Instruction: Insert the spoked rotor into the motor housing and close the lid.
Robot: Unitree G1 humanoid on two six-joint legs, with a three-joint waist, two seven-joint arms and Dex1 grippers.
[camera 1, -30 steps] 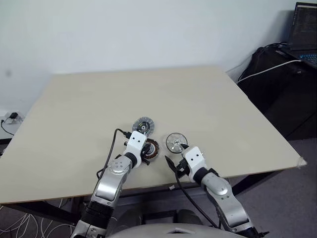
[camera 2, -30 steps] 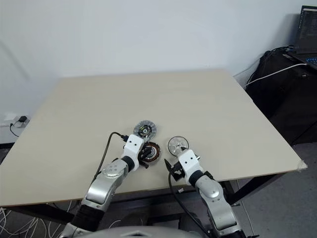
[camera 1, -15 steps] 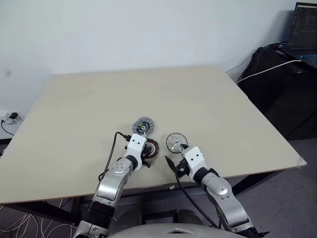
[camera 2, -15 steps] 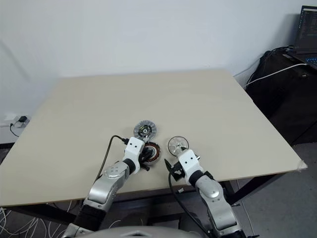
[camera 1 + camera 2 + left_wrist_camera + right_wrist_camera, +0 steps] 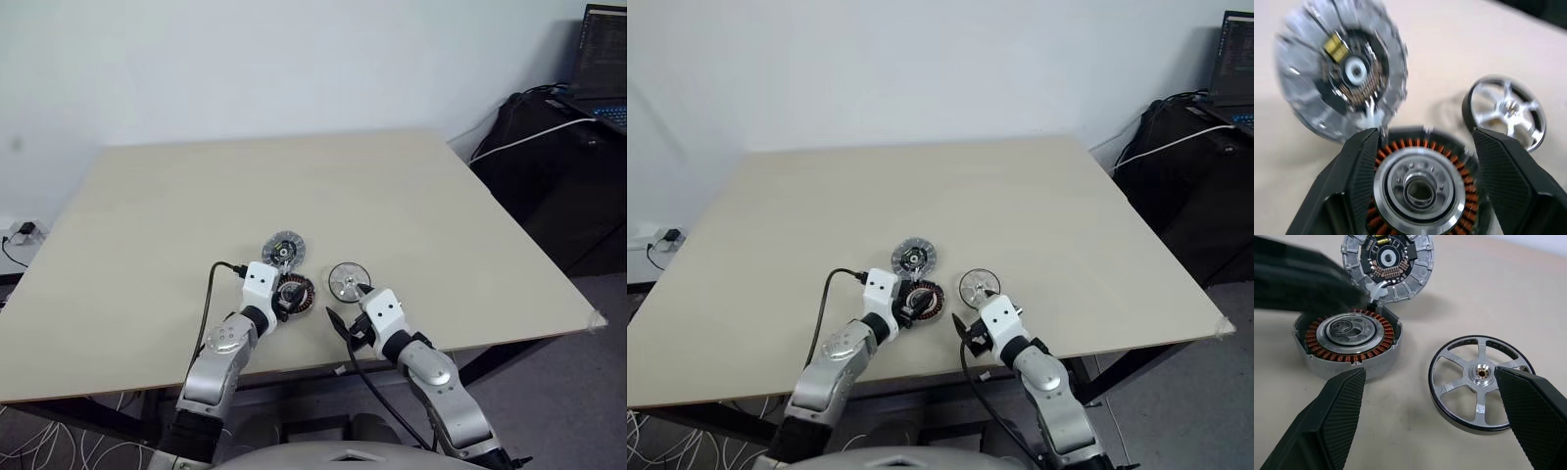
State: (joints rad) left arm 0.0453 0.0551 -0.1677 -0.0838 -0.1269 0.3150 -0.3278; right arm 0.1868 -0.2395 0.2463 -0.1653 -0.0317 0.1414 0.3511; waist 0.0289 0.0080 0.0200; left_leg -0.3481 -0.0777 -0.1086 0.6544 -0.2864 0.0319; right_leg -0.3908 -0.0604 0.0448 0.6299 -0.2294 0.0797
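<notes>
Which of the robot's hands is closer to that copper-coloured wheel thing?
The left hand: its fingers stand on either side of the copper-wound stator. The right hand sits apart from it, beside the spoked rotor.
</notes>
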